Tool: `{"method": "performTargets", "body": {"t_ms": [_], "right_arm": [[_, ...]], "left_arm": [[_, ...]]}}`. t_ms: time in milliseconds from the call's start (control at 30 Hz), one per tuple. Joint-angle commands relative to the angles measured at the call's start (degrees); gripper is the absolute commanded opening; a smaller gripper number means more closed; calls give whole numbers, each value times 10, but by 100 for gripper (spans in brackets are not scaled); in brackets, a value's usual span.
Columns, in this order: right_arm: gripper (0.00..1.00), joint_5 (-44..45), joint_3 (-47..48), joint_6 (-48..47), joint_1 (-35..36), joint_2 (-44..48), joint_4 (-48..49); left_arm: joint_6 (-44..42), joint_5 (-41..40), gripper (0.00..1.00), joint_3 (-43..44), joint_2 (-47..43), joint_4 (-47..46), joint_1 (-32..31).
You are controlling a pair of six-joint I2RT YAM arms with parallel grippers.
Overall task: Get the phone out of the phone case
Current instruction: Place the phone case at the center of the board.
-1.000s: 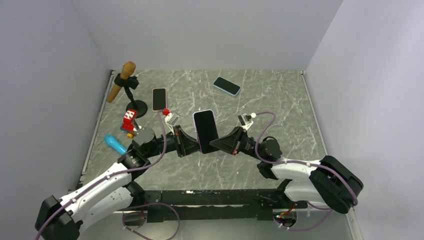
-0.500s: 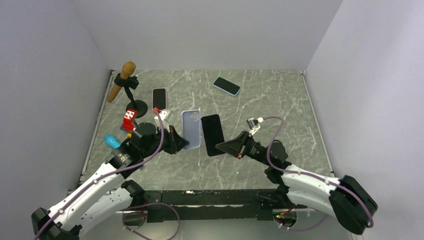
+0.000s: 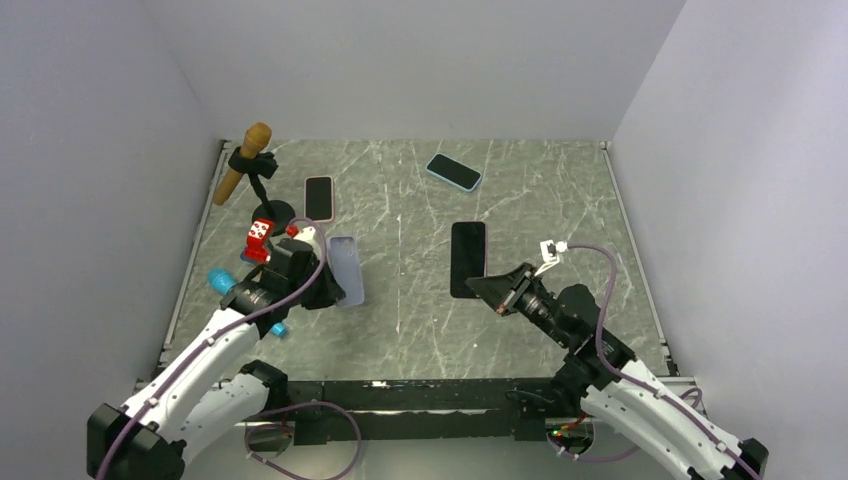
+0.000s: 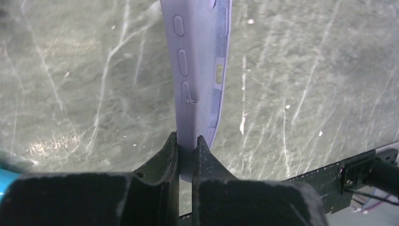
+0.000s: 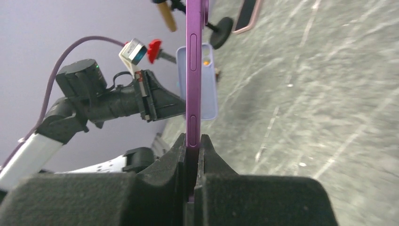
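Separation looks done: the left end effector [image 4: 187, 143] pinches the empty phone case [image 3: 344, 270] at left, and the right end effector [image 5: 193, 141] clamps the phone [image 3: 467, 258] well apart at right. The next move is probably lowering both onto the table [image 3: 400, 330].

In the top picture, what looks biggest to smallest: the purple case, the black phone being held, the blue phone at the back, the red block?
1. black phone and purple case: they look about alike, and both are held up, maybe nearer the camera, so no ranking.
2. blue phone
3. red block
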State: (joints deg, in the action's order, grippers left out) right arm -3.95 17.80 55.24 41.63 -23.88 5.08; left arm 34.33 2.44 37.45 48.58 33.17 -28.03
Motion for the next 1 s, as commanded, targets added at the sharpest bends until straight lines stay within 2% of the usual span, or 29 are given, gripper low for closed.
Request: {"method": "performTargets", "body": {"t_ms": [0,133,267,467,600,633,667,700,733,767,800,967], "right_arm": [[0,89,55,-44,0,38,-138],[0,126,66,-45,-1,59,-185],[0,148,82,-53,-1,49,-229],[0,153,83,-58,-1,53,-234],[0,151,81,-56,0,49,-232],[0,149,79,-56,-1,48,-228],[0,146,77,-54,-1,46,-223],[0,143,74,-53,-1,44,-218],[0,141,72,-52,-1,40,-214],[0,138,71,-52,-1,39,-212],[0,136,71,-51,-1,35,-209],[0,134,65,-52,0,23,-195]], "left_arm": [[23,94,0,-35,14,-45,82],[27,171,0,-62,50,-87,149],[46,188,0,-77,72,-113,191],[113,241,0,-114,97,-203,216],[196,273,0,-151,117,-281,228],[217,279,3,-162,118,-309,230],[235,284,24,-169,119,-324,231],[244,285,55,-172,118,-326,231],[248,278,78,-171,113,-317,231],[247,267,96,-170,104,-299,230],[237,256,99,-170,92,-282,230],[191,210,99,-158,7,-168,230]]}}
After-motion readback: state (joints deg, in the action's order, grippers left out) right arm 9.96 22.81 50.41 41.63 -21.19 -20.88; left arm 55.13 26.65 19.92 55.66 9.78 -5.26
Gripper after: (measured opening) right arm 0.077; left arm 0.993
